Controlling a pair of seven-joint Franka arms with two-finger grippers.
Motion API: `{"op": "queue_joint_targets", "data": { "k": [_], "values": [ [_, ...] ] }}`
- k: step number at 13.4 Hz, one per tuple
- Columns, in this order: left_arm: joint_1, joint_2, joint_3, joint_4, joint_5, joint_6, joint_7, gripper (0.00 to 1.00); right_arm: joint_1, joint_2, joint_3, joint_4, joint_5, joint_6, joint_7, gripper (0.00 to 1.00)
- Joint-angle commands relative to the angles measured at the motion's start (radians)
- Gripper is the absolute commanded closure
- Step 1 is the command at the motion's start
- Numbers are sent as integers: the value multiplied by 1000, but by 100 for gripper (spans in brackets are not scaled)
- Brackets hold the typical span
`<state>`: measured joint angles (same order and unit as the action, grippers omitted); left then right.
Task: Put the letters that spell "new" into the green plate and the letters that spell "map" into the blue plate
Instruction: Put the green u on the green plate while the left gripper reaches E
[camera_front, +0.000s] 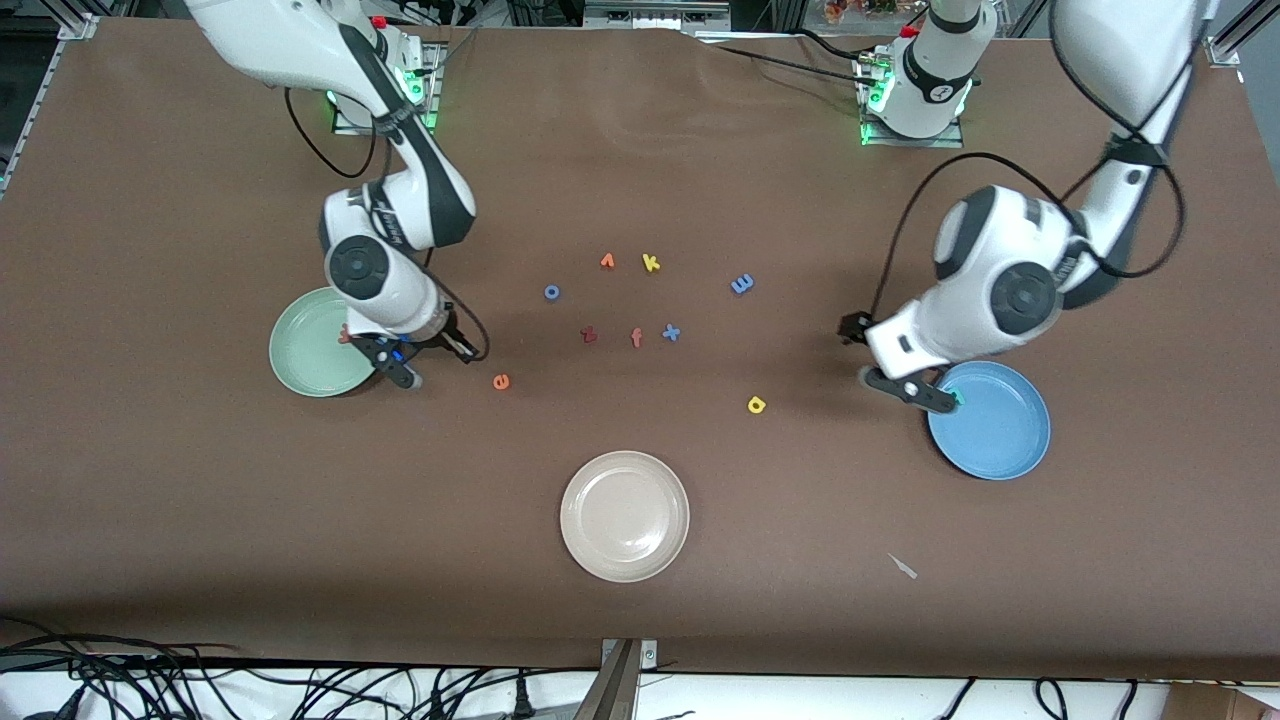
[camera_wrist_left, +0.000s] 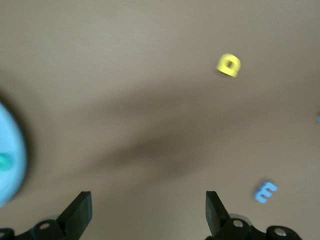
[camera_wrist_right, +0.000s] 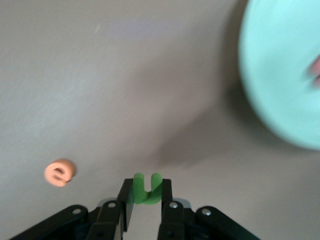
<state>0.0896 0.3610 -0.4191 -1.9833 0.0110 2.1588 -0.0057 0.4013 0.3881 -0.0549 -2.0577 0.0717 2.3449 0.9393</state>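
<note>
Sorting in progress: right gripper (camera_wrist_right: 142, 200) clamped on the green n (camera_wrist_right: 146, 188) beside the green plate (camera_front: 305, 365) (pinkish w inside it), next carrying it over and releasing; left gripper (camera_wrist_left: 147, 210) spread empty by the blue plate (camera_front: 1000, 430), teal a inside.

A broad brown tabletop (camera_front: 200, 520) fills nearly the whole scene, its matte covering faintly creased toward the arms' bases. Even overhead light casts soft shadows. Along the edge nearest the front camera runs a pale floor strip strewn with black cables (camera_front: 130, 685). Metal framing (camera_front: 60, 25) stands at the corners by the bases.
</note>
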Motion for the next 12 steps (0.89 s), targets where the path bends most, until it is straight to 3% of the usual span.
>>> {"op": "queue_joint_targets", "data": {
  "k": [1,6,9,12],
  "values": [
    [-11,-56,-81,-147,74,120,-147,0,2,-80,-92,-39,-1,-82,-179,96],
    [-131,2,-93,-172,303,191,-338,0,2,-101,-215,-111,7,-72,-425,95],
    [-162,38,-96,-164,342,194,-321,0,1,-94,-316,-145,16,-47,-587,95],
    [-177,69,-101,-170,348,234,-223,0,-18,-77,-373,-163,19,-32,-691,94]
  ]
}}
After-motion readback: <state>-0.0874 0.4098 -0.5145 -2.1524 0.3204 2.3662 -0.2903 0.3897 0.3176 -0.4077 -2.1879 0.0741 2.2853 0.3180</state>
